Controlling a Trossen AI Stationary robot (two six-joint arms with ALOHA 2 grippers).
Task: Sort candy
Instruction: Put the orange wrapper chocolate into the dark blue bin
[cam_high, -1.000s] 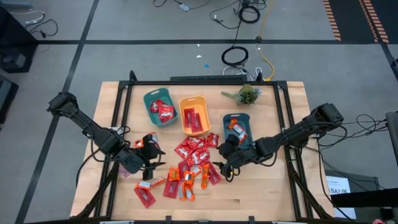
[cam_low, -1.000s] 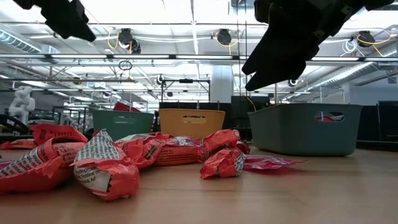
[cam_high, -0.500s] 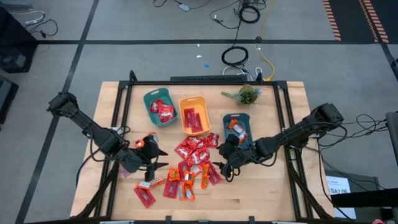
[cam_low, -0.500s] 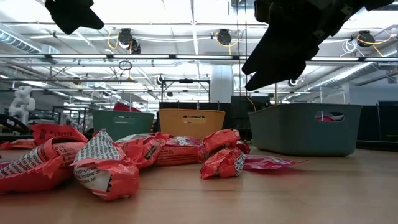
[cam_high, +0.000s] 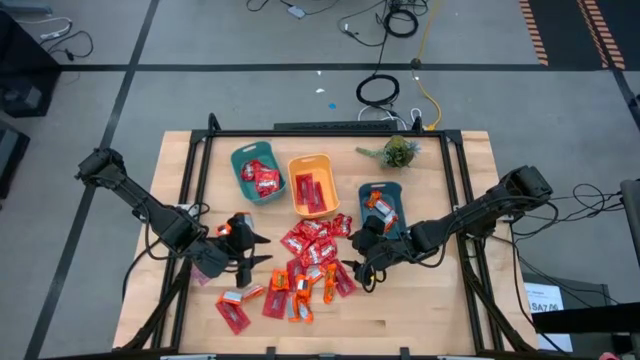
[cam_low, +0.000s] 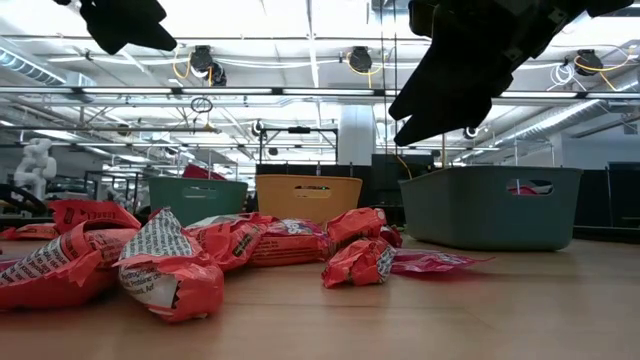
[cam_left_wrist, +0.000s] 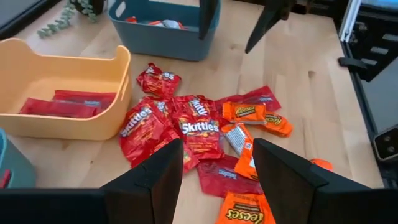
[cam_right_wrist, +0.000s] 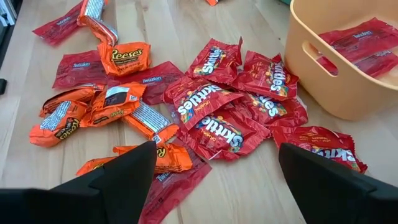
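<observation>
Change: we see the left hand (cam_high: 246, 250) has swung a little over the last second, its fingers now aimed toward the heap; the right hand (cam_high: 360, 258) has not moved.
Meaning: we judge no piece is picked yet; the left hand is lining up for one.
Left hand: fingers partly apart, empty, raised beside the heap.
Right hand: fingers wide apart, empty, over the heap's other edge.
Candy: shiny crinkled red and orange foil packets (cam_high: 310, 262), flat and pillow-shaped, heaped mid-worktop; some already in bins.
Bins: smooth moulded plastic, round-cornered teal tub (cam_high: 240, 160), orange tub (cam_high: 295, 165), second teal tub (cam_high: 395, 195).
Worktop: pale wooden planks (cam_high: 430, 300), matt.
</observation>
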